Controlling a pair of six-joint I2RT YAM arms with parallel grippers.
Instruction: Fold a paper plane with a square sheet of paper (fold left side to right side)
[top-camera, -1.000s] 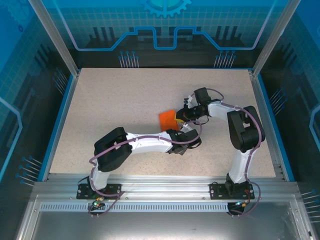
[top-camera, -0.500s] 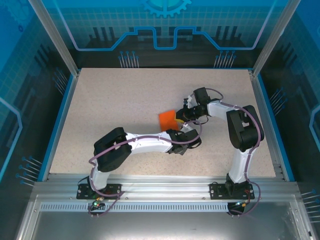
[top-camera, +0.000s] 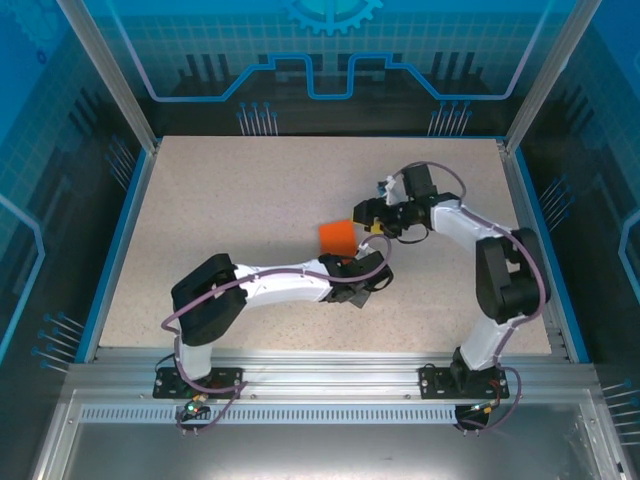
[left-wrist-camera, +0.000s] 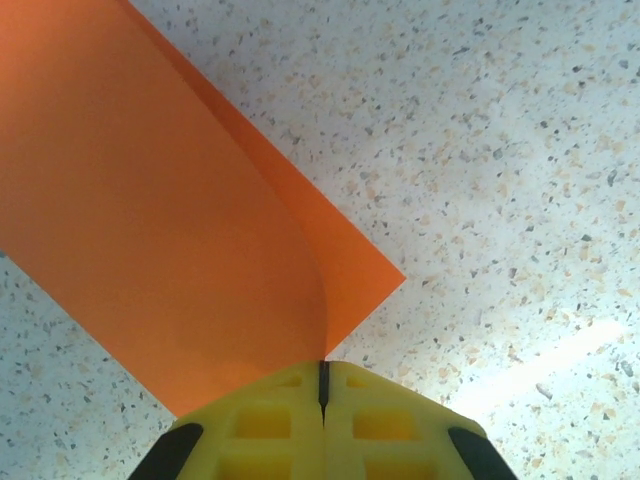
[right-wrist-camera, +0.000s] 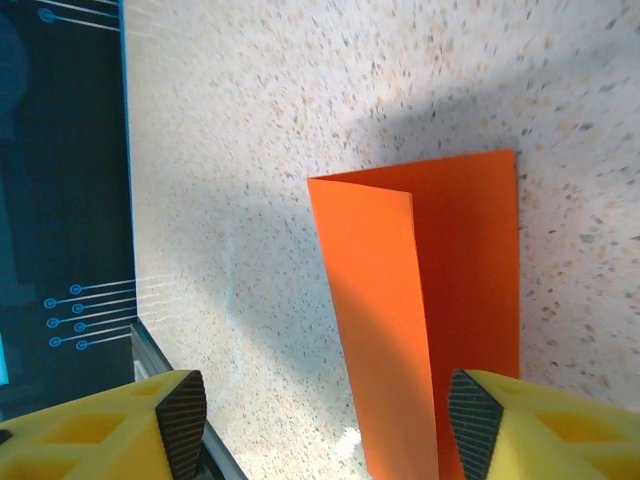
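L gripper (left-wrist-camera: 322, 382) clamped on curled edge of thin orange-red square paper sheet (left-wrist-camera: 150, 200); R gripper (right-wrist-camera: 327, 425) fingers wide apart over it.

Robot lab cell: alu frame (top-camera: 110, 70), blue panels (top-camera: 330, 60), speckled tabletop (top-camera: 220, 200).

The square sheet of paper (left-wrist-camera: 150, 220) at the tips of the left fingers (left-wrist-camera: 270, 430) is thin, smooth, matt orange paper. Both those and the right fingers (right-wrist-camera: 100, 425) look like moulded yellow plastic with dull black pads (right-wrist-camera: 185, 420); the worktop (left-wrist-camera: 500, 150) beyond them is speckled, stone-like, faintly glossy.
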